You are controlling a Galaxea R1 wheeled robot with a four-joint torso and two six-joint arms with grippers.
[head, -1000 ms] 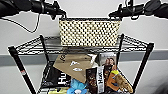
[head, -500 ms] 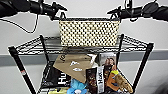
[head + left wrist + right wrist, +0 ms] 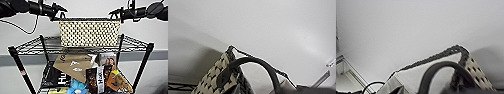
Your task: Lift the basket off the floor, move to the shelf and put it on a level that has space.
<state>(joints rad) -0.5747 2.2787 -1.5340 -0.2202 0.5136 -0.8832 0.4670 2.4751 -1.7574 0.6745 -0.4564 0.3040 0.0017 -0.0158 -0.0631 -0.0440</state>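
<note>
Against a pale wall, the left gripper (image 3: 60,14) and right gripper (image 3: 115,14) each clasp a loop handle of the basket (image 3: 89,33) resting on the shelf's (image 3: 25,46) top level, seemingly the placing step; letting go and pulling away comes next.

Black jointed arms, trailing black cable (image 3: 23,29)

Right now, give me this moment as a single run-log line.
phase: placing | basket: on shelf's top level | left gripper: at left handle | right gripper: at right handle | lower tier: packaged goods
</note>
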